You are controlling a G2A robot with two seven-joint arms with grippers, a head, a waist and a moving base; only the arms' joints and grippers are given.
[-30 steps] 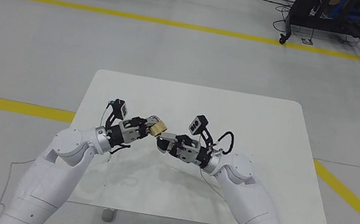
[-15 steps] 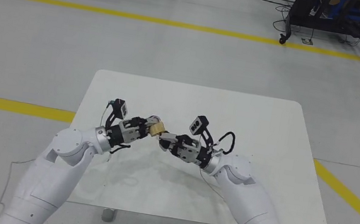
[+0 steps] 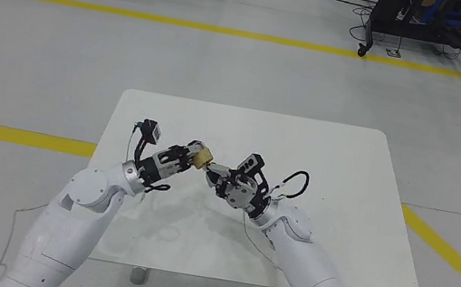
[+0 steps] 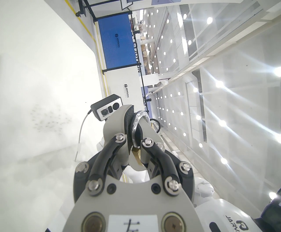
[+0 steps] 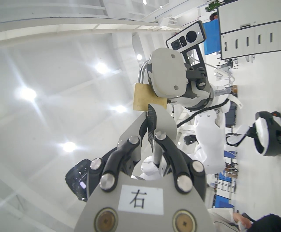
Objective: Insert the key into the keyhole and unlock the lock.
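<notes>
Lock (image 5: 145,98), one, brass, grasped by left pincer (image 4: 134,136); right pincer (image 5: 151,116) clenched, tip touching lock.

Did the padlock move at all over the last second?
Yes. The padlock, gripped in the left claw, has risen a little.
</notes>
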